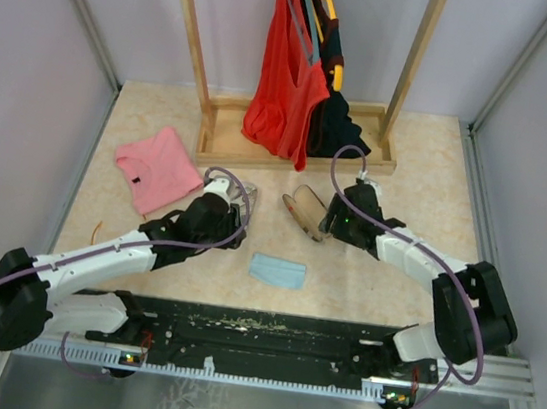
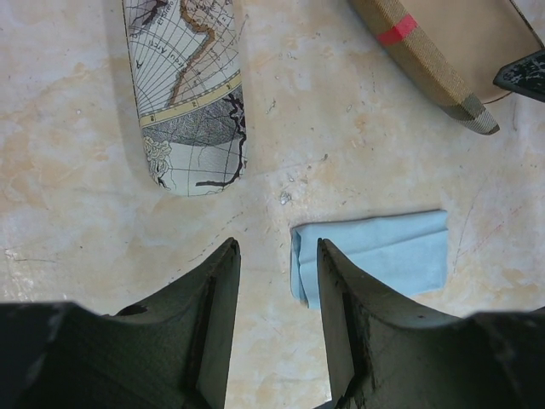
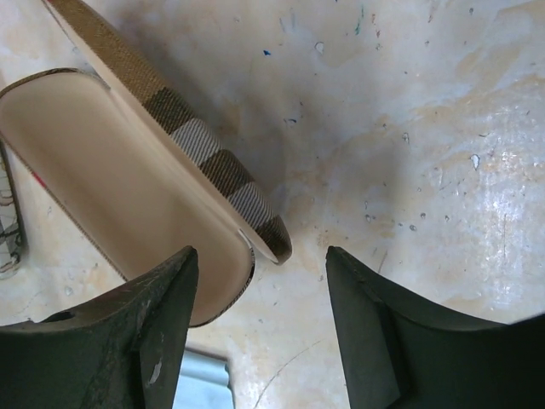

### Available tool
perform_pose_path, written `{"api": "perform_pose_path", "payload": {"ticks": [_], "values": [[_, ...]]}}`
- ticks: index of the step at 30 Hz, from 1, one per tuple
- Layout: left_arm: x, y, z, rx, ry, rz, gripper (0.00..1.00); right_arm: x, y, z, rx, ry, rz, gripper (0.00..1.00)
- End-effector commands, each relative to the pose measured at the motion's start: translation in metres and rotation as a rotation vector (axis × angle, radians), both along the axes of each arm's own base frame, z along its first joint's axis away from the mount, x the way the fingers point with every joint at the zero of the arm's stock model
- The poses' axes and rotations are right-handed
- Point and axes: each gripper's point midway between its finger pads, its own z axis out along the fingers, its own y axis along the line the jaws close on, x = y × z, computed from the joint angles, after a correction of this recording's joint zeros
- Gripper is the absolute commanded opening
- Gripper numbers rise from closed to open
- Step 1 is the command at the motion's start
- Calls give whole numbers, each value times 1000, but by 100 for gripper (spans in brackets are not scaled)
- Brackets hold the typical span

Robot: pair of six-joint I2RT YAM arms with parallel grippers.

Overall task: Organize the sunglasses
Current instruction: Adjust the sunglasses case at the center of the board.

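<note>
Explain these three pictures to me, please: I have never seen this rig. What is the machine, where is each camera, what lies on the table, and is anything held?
Two robot arms are bolted at the table's near edge. One picture looks down from above; the other two come from cameras on each wrist. The left gripper hovers open and empty beside a folded blue cloth, near a map-printed case. The right gripper is open over an opened checked case, holding nothing. Farther back lie a pink shirt and a wooden rack with hanging clothes. I cannot spot the sunglasses with confidence.

Open plaid case point(image 3: 128, 213); map-print case point(image 2: 187, 94); blue cloth point(image 1: 277, 271); pink shirt point(image 1: 157, 167).
</note>
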Motion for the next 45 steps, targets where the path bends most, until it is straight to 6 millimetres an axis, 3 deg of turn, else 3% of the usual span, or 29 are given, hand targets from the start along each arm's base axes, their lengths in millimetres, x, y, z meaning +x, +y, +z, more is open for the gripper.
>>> {"api": "perform_pose_path", "payload": {"ticks": [1,8,13,22,27,33,45], "values": [[4,-1,12,-26,-31,-4,48,26,8,16,6,-58,-22,60],[3,1,10,-26,-28,2,47,23,-14,9,-110,-47,-53,47],[3,0,7,-29,-19,0,47,20,-15,9,-114,-42,-52,36],[2,2,8,-31,-21,5,47,26,-10,10,-109,-52,-29,7],[2,3,8,-30,-21,6,47,43,0,27,-139,-137,85,2],[1,7,10,-30,-24,14,47,55,25,40,-157,-230,329,0],[1,7,11,-29,-27,5,47,59,38,24,-238,-261,574,0]]}}
